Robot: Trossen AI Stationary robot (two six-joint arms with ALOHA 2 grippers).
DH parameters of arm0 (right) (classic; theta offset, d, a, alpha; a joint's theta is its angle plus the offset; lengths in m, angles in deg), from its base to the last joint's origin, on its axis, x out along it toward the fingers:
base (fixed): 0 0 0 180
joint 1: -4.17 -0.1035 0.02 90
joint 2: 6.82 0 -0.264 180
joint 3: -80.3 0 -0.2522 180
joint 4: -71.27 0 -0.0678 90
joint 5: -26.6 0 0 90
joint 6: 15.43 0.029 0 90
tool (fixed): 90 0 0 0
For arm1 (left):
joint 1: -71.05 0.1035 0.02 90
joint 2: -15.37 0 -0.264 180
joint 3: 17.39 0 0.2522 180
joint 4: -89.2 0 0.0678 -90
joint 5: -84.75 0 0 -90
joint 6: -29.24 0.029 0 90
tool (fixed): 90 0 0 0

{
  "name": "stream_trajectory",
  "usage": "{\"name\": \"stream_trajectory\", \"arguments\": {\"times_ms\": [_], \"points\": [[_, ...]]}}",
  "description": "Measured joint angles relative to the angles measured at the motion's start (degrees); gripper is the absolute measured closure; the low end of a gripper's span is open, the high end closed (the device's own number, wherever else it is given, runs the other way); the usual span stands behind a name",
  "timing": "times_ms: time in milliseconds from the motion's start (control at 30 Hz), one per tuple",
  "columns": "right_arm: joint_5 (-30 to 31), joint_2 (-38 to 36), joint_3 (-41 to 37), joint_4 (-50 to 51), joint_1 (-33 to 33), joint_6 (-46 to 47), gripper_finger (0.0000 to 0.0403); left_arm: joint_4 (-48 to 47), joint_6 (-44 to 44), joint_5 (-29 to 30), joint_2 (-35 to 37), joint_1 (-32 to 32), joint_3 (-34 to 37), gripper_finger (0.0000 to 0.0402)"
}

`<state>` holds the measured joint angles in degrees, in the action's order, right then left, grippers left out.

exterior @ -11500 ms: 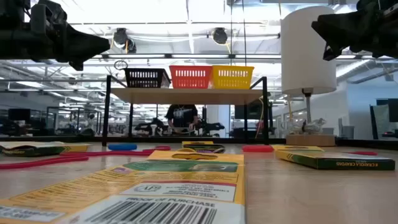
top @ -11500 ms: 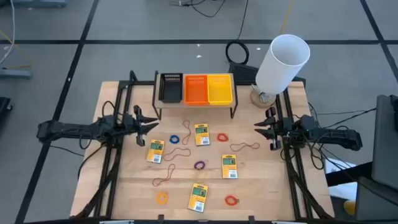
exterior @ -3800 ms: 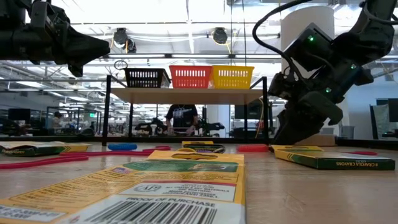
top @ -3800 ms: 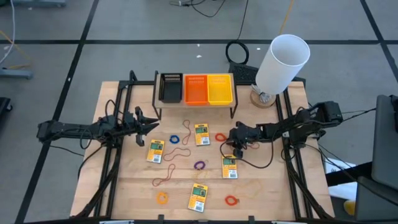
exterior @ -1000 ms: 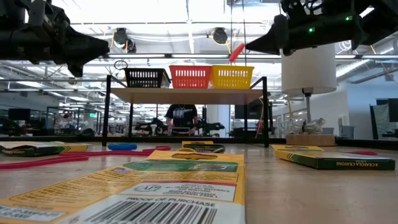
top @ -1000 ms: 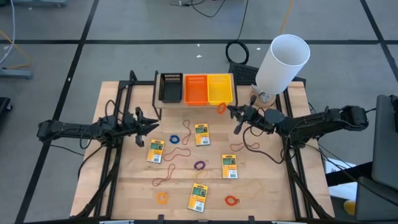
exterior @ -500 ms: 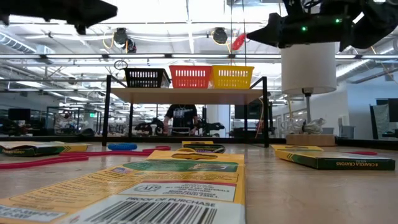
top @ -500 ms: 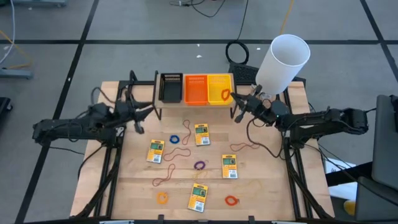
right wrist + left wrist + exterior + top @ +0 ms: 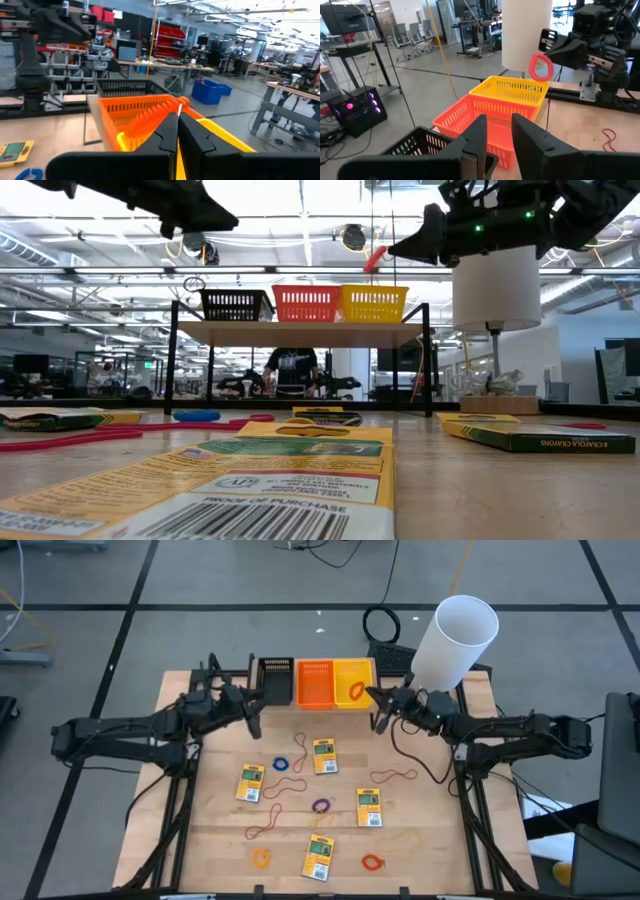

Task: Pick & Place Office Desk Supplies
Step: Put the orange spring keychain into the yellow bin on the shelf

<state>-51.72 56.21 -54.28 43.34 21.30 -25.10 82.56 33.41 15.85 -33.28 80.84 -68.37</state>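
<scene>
Above the yellow bin [image 9: 352,683] — my right gripper [image 9: 372,693] pinched tight on a red rubber band [image 9: 358,692] | risk: loop snags my fingertip, flicks outside | left gripper [image 9: 258,706] part-open, empty.

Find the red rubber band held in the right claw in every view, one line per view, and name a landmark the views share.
High view: red rubber band over the yellow bin, at the right claw.
Low view: hangs above the yellow bin, right of centre.
Left wrist view: a red loop above the yellow bin.
Right wrist view: pinched between the shut fingers.
Shared landmark: the yellow bin.
</scene>
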Motion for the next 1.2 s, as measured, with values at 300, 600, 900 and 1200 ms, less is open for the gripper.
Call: {"name": "stream_trajectory", "arguments": {"times_ms": [300,600,900,1200], "points": [[0.1,1.4,5.9,9.6,0.1,0.0,0.0403,-0.1,1.2,0.0,-0.7,0.0,-0.7,0.0321],[5.1,8.1,13.9,15.2,0.9,-2.5,0.0403,-0.1,4.7,0.2,-0.3,0.0,-0.8,0.0321],[7.7,13.6,18.7,18.3,4.1,-2.1,0.0403,0.6,8.0,4.4,-0.4,0.6,-0.8,0.0321],[7.7,13.7,18.7,18.6,4.5,-2.2,0.0390,0.7,8.0,5.0,-0.4,1.6,-0.8,0.0321]]}}
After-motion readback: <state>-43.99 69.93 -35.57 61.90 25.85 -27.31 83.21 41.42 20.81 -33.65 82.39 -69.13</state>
